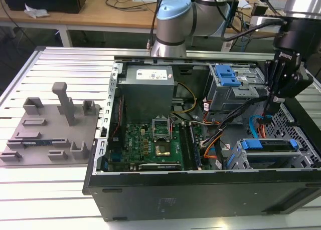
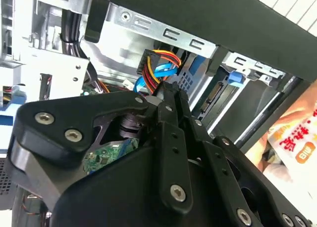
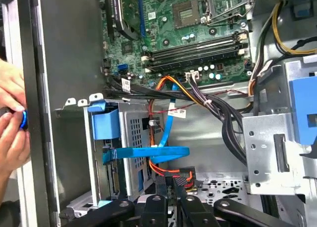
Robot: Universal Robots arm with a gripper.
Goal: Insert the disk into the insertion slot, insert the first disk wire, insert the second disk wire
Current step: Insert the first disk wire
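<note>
Quick update from the remote seat. The disk [image 1: 268, 144] is sitting flat inside the insertion slot [image 1: 234, 157], with the blue carrier's edge showing at the slot's opening.

The claw [image 1: 269, 105] comes down from above into the open computer case [image 1: 200, 192]. It hangs close beside the slot, on its far side in the exterior view. In both wrist views its fingers [image 2: 171, 113] are drawn together and clamped on a black wire plug [image 3: 182, 176] with red, orange and yellow leads coming out of it. The plug is right near the slot, but I can't tell whether it's actually touching the disk's socket. A flat blue cable [image 3: 148, 153] loops across just beside the slot's perforated wall, between the slot and the plug.

The taller drive cage [image 1: 228, 79] with the blue latch sits just beyond the slot. The motherboard [image 1: 150, 140] lies on the case floor next to the slot, toward the exterior view's left, and the grey power supply box [image 1: 148, 82] is further off that way. Well apart from the slot, outside the case on the ribbed tabletop [image 1: 75, 64], there's a grey fixture plate [image 1: 50, 132] with pegs on it.

In the first wrist view a person's hands [image 3: 10, 123] show on the other side of the case wall from the slot, pinching something small and blue.
</note>
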